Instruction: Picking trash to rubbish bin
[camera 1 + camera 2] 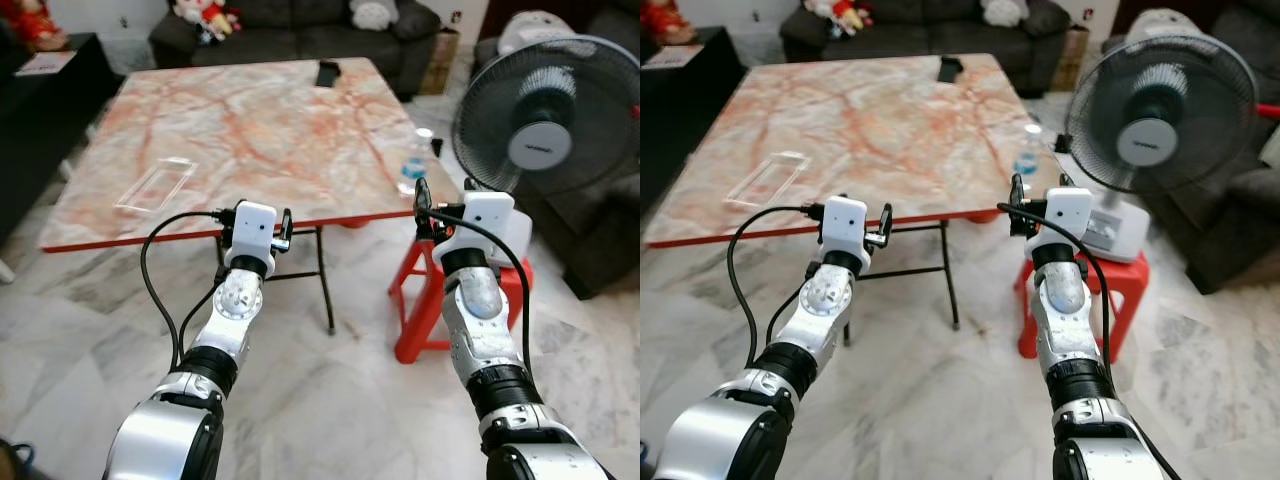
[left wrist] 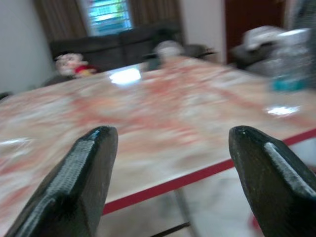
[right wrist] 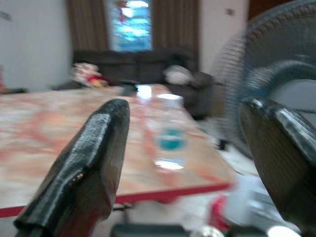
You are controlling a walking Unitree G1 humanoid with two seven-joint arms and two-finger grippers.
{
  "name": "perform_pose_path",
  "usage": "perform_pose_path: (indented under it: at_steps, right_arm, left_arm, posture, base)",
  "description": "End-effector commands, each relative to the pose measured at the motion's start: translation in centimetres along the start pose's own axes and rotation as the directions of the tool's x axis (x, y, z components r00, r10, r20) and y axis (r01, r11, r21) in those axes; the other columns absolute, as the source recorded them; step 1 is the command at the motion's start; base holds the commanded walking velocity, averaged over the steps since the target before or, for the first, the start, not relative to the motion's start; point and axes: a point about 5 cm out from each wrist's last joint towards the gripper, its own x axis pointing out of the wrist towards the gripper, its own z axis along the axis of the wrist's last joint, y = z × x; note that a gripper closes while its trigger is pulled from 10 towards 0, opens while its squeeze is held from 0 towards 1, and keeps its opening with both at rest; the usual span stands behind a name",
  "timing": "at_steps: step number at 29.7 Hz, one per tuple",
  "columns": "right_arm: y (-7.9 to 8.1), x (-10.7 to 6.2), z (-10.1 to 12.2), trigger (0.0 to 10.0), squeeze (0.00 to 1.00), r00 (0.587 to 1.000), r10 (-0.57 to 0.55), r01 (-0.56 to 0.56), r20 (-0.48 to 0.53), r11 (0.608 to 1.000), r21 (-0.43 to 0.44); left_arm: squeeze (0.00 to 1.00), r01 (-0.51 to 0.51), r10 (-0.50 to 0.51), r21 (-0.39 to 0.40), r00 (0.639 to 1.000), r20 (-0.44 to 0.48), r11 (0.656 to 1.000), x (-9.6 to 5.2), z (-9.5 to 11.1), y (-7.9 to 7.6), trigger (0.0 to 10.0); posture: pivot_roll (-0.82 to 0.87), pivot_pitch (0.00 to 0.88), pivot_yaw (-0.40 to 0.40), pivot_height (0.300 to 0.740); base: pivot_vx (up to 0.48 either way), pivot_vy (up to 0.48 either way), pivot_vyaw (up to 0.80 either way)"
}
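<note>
The right gripper (image 3: 180, 163) is hovering wide open and empty. The clear plastic bottle with a teal label (image 3: 169, 132) is standing upright straight ahead between its fingers, nearer this arm than the left gripper (image 2: 168, 173), also gaping empty.

Both arms are silver metal, built of rounded jointed segments with black rings at the joints and dark openings near the elbows. Each ends in a boxy white wrist housing. A black cable loops out from each housing and runs back along the forearm. The left gripper (image 1: 285, 230) and right gripper (image 1: 423, 205) each carry two long black fingers (image 2: 74, 190) with finely ribbed inner faces.
</note>
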Motion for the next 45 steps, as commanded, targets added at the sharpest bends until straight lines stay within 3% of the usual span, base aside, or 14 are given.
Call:
perform_pose_path:
  at_steps: [1,13,45]
  right_arm:
    - [0.6,0.6,0.8,10.0,0.0,1.0,0.013,-0.013,0.028,1.0,0.013]
    - [1.3,0.4,0.5,10.0,0.0,0.998,0.069,-0.069,0.009,0.997,-0.025]
    - [1.3,0.8,1.0,10.0,0.0,0.998,0.046,-0.047,0.032,0.999,0.018]
  left_arm:
    - [0.0,-0.016,0.016,0.013,1.0,0.007,1.0,0.2,0.2,0.8,10.0]
    - [0.0,-0.008,0.008,0.011,1.0,0.009,1.0,0.2,0.2,0.5,10.0]
    - [0.0,-0.023,0.023,0.021,0.999,0.028,1.0,0.4,0.6,1.3,10.0]
  posture:
    - [-0.14,0.0,-0.033,0.74]
    - [-0.14,0.0,-0.035,0.74]
    - [-0.13,0.0,-0.024,0.74]
  base:
    - [0.368,0.0,0.0]
    - [0.371,0.0,0.0]
    - [0.369,0.0,0.0]
